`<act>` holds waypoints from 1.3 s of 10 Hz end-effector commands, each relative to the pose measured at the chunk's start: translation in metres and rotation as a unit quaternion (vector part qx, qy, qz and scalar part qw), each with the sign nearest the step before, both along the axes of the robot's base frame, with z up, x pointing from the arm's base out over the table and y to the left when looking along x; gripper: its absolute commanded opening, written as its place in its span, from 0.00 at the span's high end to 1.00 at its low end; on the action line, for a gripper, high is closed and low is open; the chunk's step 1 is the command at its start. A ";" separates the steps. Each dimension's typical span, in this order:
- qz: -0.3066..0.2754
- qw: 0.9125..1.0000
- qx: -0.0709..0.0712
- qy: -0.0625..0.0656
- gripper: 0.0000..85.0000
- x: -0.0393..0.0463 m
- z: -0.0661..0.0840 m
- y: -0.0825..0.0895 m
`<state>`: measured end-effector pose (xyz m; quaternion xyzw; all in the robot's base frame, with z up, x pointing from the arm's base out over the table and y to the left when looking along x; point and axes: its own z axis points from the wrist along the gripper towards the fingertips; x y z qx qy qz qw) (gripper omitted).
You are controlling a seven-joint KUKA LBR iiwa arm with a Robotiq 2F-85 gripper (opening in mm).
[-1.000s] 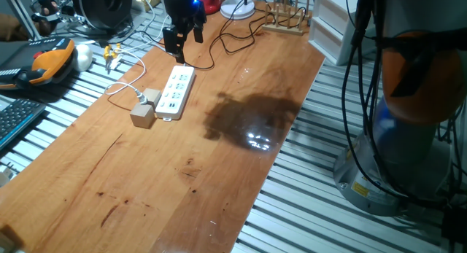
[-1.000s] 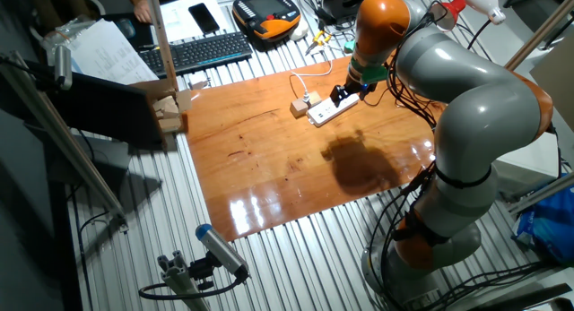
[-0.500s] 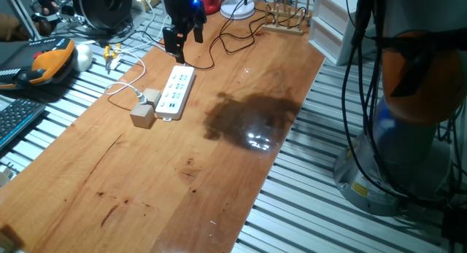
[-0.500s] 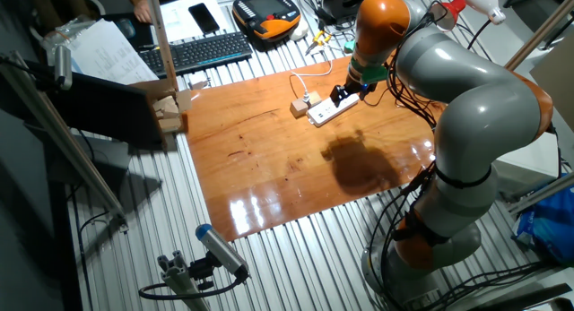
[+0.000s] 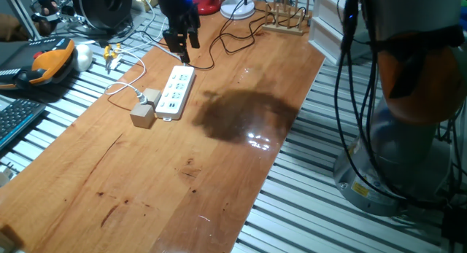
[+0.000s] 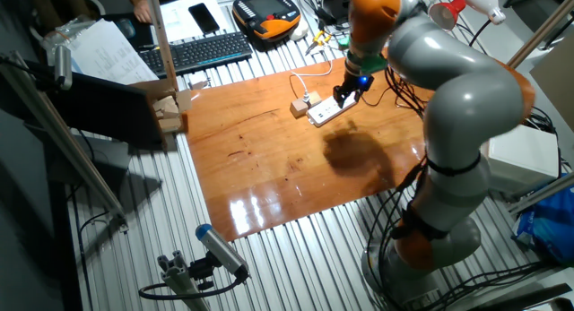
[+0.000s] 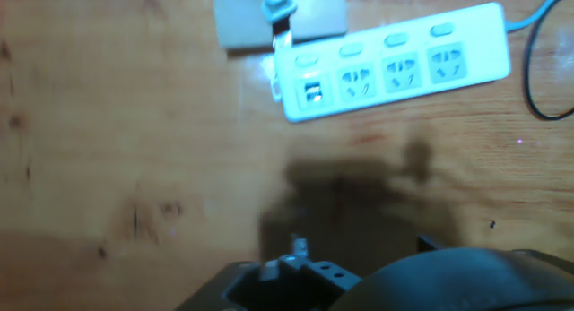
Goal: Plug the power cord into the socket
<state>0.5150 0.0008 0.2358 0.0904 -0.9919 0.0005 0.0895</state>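
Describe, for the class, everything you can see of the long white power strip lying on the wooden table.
The long white rectangular power strip looks like plastic and lies flat on the wooden table. It shows three outlets in a row, each with a switch, plus small ports at one end. Tan blocks sit against that end. The gripper hovers above bare table beside the strip.

**A robotics lab bench**

A wooden tabletop (image 6: 296, 159) sits on slatted aluminium framing. At its 12 o'clock lie a keyboard (image 6: 208, 51), an orange robot control pendant (image 6: 266, 12) and tangled cables; a large grey-and-orange robot arm (image 6: 466, 105) stands at 3 o'clock.
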 end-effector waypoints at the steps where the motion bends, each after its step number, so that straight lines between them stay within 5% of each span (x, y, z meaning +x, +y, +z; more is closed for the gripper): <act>1: 0.055 0.997 -0.011 0.047 1.00 -0.0001 0.000 0.000; 6: 0.065 0.997 -0.007 0.036 1.00 -0.0023 0.001 -0.001; 8: 0.062 0.998 -0.003 0.020 1.00 -0.0054 0.001 -0.002; 13: 0.029 0.999 -0.007 0.020 1.00 -0.0060 0.002 -0.002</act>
